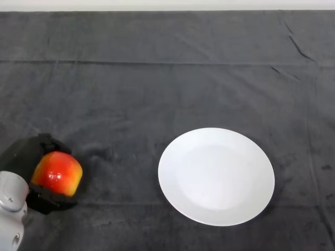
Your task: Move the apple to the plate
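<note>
the left hand (21,157) sits at the lower left of the head view, over the dark cloth (157,94) that covers the table. its black fingers (48,141) and thumb are curled round the apple (57,173), one part wrapping over the top of the fruit and another under its lower edge, so the apple is clasped between them. the apple is red with a yellow-orange patch and shows between the black parts of the hand. the silver-grey arm (11,209) enters from the lower left corner. the white plate (216,175) lies flat on the cloth to the right of the apple, well apart from it, with nothing on its surface. whether the apple touches the cloth cannot be told.
</note>
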